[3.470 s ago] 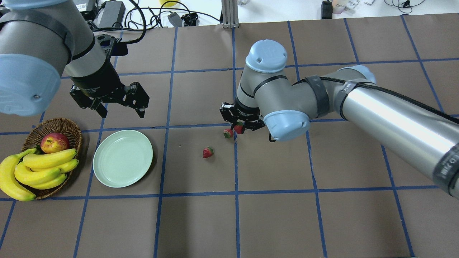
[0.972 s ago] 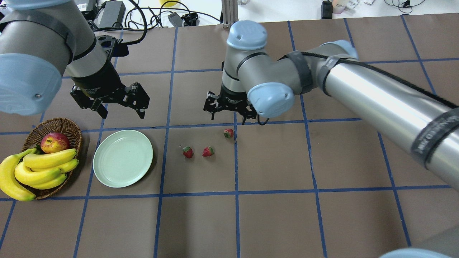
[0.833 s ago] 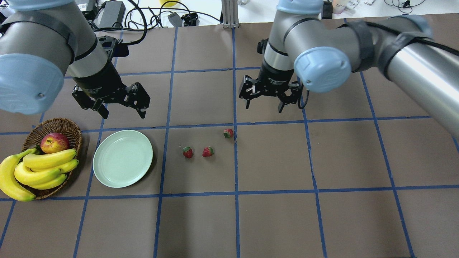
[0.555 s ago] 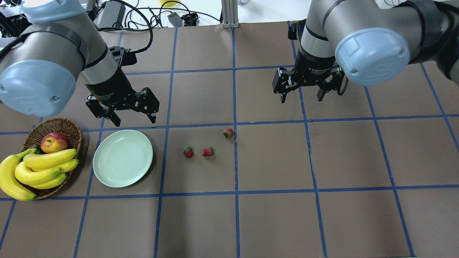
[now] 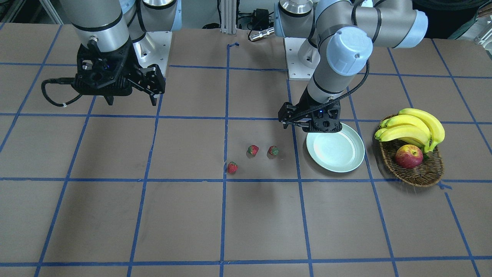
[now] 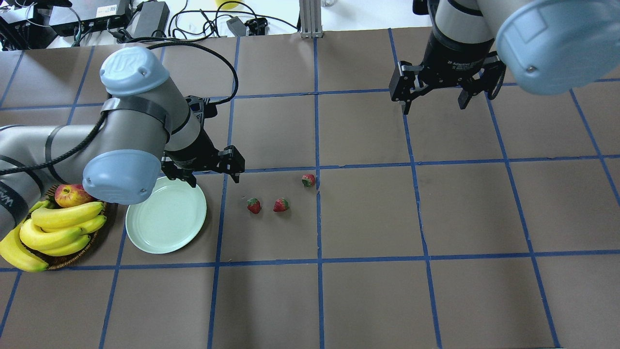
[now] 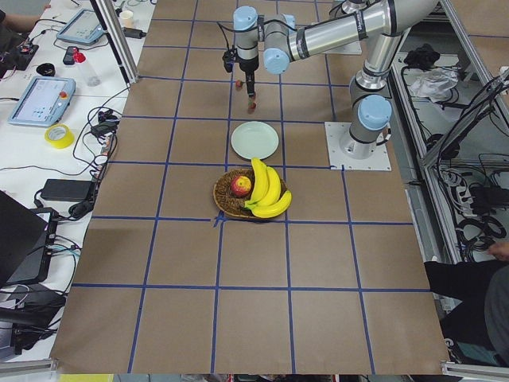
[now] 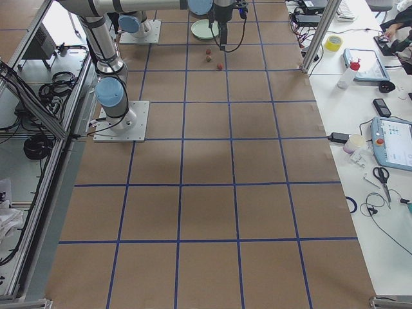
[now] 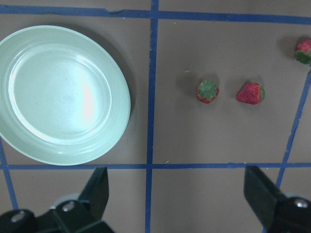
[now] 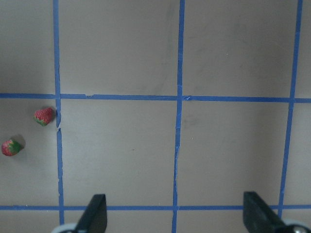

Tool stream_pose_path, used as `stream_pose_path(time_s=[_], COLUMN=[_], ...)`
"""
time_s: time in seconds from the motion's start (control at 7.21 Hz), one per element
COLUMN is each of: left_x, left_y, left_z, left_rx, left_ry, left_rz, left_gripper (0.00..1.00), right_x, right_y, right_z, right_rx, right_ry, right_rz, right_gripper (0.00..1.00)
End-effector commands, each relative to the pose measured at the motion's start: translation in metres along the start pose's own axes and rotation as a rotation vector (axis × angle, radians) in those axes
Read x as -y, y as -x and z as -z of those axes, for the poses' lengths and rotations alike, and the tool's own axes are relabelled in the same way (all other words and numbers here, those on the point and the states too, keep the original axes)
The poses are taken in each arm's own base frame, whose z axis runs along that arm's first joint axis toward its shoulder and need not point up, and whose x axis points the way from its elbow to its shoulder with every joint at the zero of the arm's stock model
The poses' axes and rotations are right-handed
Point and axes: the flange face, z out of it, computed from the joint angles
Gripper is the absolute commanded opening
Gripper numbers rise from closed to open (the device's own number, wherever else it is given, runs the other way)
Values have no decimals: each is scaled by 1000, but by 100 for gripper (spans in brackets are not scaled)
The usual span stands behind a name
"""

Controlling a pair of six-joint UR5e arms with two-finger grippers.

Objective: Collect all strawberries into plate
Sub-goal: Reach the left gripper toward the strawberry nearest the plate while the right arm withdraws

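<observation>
While all three small red strawberries with green leafy tops [image 6: 281, 205] lie on the brown paper-covered worktop [image 6: 368, 300] and none in the round pale mint-green plate [image 6: 166, 220], the task is judged barely begun, with the approach to a first berry in hand. In the overhead view the berries are found at three o'clock of the plate. The nearest berry [image 6: 253, 205] is near its rim, and the third berry [image 6: 308, 180] lies toward two o'clock, beside a blue tape line [image 6: 318, 218]. The left tool [image 6: 214, 178] is held wide and empty near the plate's one o'clock rim. The right tool [image 6: 434, 106], likewise wide and empty, is kept well apart. Next, the left tool would need to be carried over the nearest berry, lowered astride it and closed gently.
</observation>
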Motion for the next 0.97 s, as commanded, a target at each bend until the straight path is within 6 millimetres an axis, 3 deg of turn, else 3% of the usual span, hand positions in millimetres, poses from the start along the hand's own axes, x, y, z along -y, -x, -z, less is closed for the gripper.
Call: stream_pose_path(time_s=[0.0,0.56,0.83], left_x=[0,9,14], left_y=[-3,-10,-11], left_z=[-44,-93,-111], left_rx=[0,-61,-66], left_ry=[22,93,116], left_rz=[73,141,168], left_gripper=[100,100,98], right_x=[10,9,6], right_y=[2,-3,-6], right_z=[13,13,27], right_rx=[11,17,12], right_ry=[-119,-99,-61], right_rz=[-3,-7,-6], right_gripper=[100,100,100])
